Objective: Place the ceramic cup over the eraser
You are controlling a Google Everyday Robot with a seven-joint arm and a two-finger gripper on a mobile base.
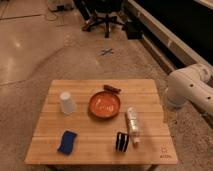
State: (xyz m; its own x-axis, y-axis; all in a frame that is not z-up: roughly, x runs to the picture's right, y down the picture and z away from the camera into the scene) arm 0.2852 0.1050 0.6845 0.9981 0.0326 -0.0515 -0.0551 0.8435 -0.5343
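The cup stands left on the counter, well apart from the eraser; the gripper is out of view past the arm at right, so I cannot tell its state.

My arm sits off the table's right edge; the gripper is out of view. The bottle lies just beside the eraser on its right, crowding that side. The bowl stands between cup and bottle. I see open board between eraser and pad, and around the cup.
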